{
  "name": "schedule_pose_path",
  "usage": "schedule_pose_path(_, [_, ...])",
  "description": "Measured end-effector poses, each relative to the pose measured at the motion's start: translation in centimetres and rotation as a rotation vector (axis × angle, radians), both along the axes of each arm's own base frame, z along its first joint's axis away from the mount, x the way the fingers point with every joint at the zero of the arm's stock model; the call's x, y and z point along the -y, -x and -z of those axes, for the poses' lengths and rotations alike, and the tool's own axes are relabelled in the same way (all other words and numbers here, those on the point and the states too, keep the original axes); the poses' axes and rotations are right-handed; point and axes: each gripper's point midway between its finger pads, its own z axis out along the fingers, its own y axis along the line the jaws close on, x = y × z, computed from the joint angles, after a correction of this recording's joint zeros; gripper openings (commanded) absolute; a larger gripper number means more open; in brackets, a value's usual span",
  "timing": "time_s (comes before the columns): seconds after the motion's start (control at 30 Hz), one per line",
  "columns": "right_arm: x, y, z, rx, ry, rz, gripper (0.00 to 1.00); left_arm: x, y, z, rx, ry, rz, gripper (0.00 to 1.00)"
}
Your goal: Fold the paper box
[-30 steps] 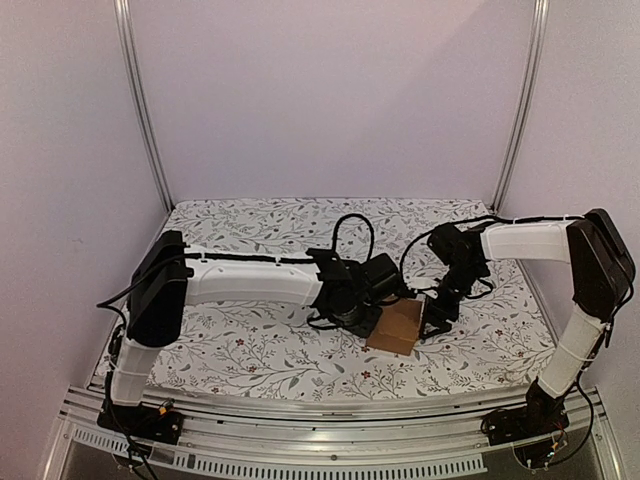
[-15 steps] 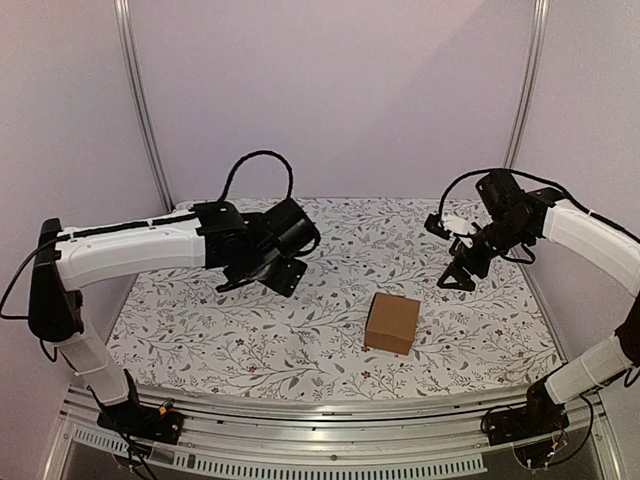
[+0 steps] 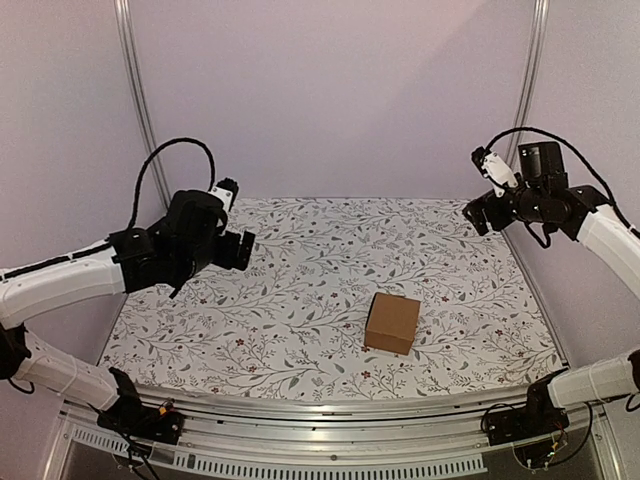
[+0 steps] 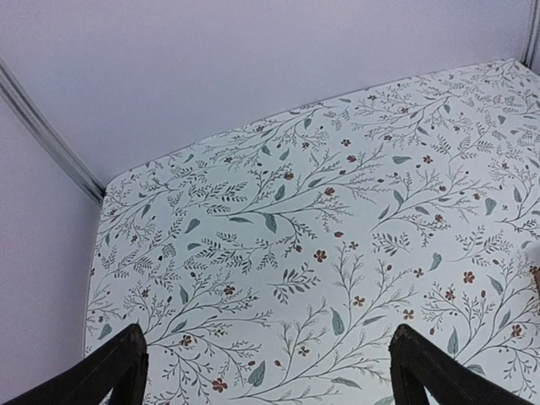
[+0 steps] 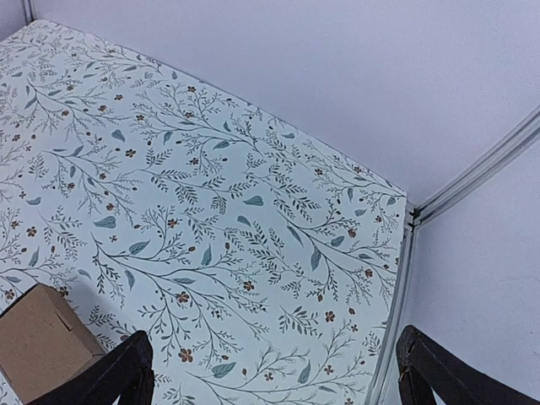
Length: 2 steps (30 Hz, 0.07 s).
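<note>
While both arms hang high off the counter (image 3: 290, 310), the paper box (image 3: 392, 323) sits on it folded up as a small brown cube. It is right of centre and toward the near edge, on the right arm's half. Its faces are plain brown cardboard. The right wrist view catches it at bottom left (image 5: 40, 342) (partly cut off by the frame), with a small tuck slit showing on the top face. It stands free, flat on the leaf-and-flower print.

Left gripper (image 3: 240, 250): up over the left part of the counter, pointing toward the middle, well apart from the box. In the left wrist view its fingers (image 4: 114, 375) sit at the two lower corners, spread wide, with only floral print between them. Released, grasping nothing.

Right gripper (image 3: 478, 214): up near the far right corner, close to the aluminium post (image 3: 520, 100), also well apart from the box. In the right wrist view its fingers (image 5: 439, 375) are spread wide with bare print between them. Released, grasping nothing.

Pale lilac walls (image 3: 330, 90) close in the back and sides.
</note>
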Motion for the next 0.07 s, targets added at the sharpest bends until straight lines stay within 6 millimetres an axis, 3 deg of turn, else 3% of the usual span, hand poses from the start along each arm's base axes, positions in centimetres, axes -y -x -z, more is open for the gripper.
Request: schedule_pose_path(0.07, [0.35,0.31,-0.94,0.035,-0.006,0.013,0.99,0.25,-0.17,-0.09,0.011,0.005,0.007,1.0])
